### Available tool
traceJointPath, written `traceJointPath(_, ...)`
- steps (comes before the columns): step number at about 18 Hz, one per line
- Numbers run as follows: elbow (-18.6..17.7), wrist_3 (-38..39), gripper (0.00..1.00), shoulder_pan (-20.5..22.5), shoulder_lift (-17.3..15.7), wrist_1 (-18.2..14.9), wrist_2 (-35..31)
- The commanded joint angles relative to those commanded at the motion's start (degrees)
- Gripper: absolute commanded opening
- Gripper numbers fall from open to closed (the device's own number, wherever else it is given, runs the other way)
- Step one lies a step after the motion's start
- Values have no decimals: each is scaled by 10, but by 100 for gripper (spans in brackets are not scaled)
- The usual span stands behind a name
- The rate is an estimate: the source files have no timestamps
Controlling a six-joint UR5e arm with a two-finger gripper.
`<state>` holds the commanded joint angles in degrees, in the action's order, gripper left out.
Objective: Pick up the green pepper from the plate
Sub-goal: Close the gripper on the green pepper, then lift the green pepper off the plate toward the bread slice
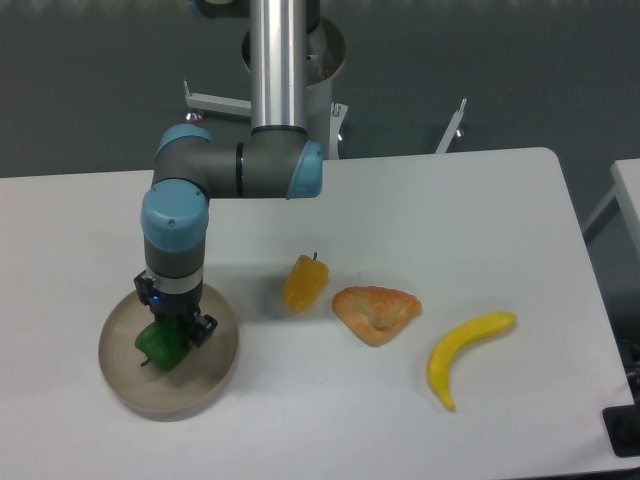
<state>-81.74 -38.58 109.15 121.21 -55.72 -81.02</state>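
The table [420, 200] is a wide white top that fills most of the view, with grey floor beyond its far edge. The arm [235, 165] comes down as a silver column at the far middle, bends left through grey and blue joints, and drops its wrist straight down over the near left part of the table.

Under that wrist sits the plate [205, 385], round and beige with a low rim, near the left edge. To its right, well apart from it, lie three other foods in a loose row running right: a yellow pepper [304, 283], then a pastry [376, 312] just beside it, then a banana [465, 355] nearer the right side.

The pepper [160, 345] is inside the plate, a little left of its middle, dark green and glossy. The gripper [172, 333] points downward right over it, its black fingers reaching down along the pepper's far and right sides and overlapping it. The fingers appear to be set around the pepper and pressed against it, so the grip looks taken, though the far finger is hidden behind the wrist and the contact cannot be seen plainly.

As for progress, the approach and descent look done and the grasp seems made. Whether the pepper rests on the plate's floor or has just cleared it cannot be told from this angle; it is at most barely raised. What is left is the lift itself: bringing the pepper plainly up above the rim.
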Motion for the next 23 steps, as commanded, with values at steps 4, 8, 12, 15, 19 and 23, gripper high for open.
traceJointPath(4,36,-21,39,28,-3,-6,-53)
traceJointPath(8,47,-59,39,67,-10,-8,-55)
traceJointPath(12,47,-116,39,105,-33,-48,-57)
traceJointPath(15,46,-155,40,130,-38,-62,-59)
traceJointPath(19,41,-170,40,150,-38,-61,-69)
traceJointPath(23,40,-192,40,163,-42,-61,-94)
